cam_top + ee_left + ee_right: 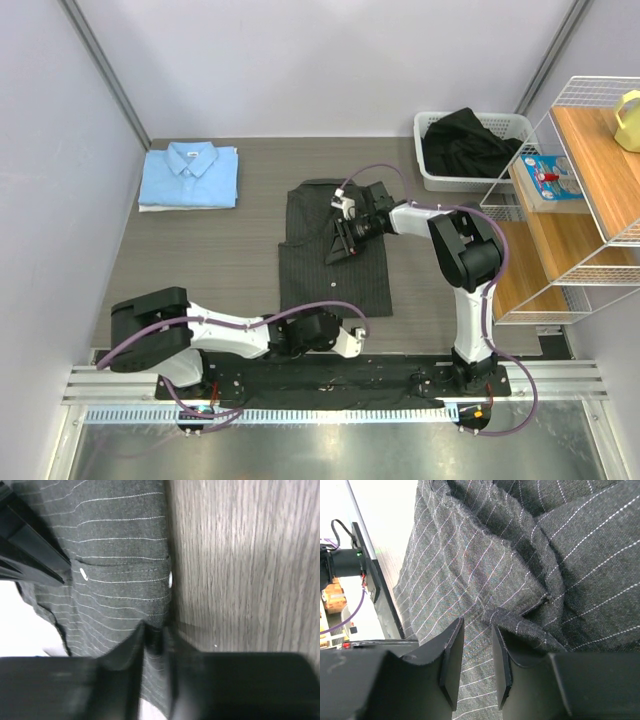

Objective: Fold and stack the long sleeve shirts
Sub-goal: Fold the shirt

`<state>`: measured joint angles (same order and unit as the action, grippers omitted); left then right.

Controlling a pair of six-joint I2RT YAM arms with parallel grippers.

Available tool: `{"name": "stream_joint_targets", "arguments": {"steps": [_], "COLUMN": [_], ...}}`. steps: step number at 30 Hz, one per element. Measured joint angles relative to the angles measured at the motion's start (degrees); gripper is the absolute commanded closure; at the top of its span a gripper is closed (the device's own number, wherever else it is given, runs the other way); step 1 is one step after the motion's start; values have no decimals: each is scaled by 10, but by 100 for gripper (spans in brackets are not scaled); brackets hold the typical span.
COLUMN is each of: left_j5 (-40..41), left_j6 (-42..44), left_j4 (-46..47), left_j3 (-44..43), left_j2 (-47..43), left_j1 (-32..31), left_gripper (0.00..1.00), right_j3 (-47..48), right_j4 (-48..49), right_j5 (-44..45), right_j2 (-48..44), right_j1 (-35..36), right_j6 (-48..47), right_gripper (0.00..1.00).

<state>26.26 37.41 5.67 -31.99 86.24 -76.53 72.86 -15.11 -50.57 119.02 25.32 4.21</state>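
The black-charcoal pinstriped shirt (335, 262) lies partly folded in the middle of the table. It fills the right wrist view (485, 555) and the left part of the left wrist view (120, 555). My left gripper (358, 333) is at the shirt's near hem, and its jaws (155, 647) are closing on an edge of the pinstriped cloth. My right gripper (337, 250) is low over the shirt's upper middle. It (476, 635) is open, with flat cloth between the jaws and a fold of cloth resting over one finger (501, 665). The light blue shirt (190, 175) lies folded at the far left.
A white laundry basket (430, 175) holding a dark garment (465, 140) stands at the far right. A wire and wood shelf (585, 215) with small items stands right of the table. Bare wood-grain table (250, 565) lies beside the shirt's edge.
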Motion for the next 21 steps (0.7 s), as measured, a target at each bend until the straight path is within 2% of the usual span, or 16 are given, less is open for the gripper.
{"name": "stream_joint_targets", "arguments": {"steps": [1,4,7,13,21], "left_j5": [-1,-10,-36,-93,-139], "left_j6": [2,3,-3,-47,-91], "left_j4": [-1,-19,-66,-187,-286], "left_j3": [0,0,2,0,-19], "left_j2": [-1,-21,-77,-210,-224], "left_j1": [0,0,-4,-46,-59], "left_gripper": [100,100,100,100,100], "right_j3": [-4,-20,-46,-13,64], "right_j4": [5,19,21,-78,-191], "right_j5": [-1,-2,-1,21,33], "right_j2": [-2,-11,-34,-51,-44], "right_j1": [0,1,7,18,16], "right_j6": [3,13,28,0,-101], "right_gripper": [63,57,54,57,62]}}
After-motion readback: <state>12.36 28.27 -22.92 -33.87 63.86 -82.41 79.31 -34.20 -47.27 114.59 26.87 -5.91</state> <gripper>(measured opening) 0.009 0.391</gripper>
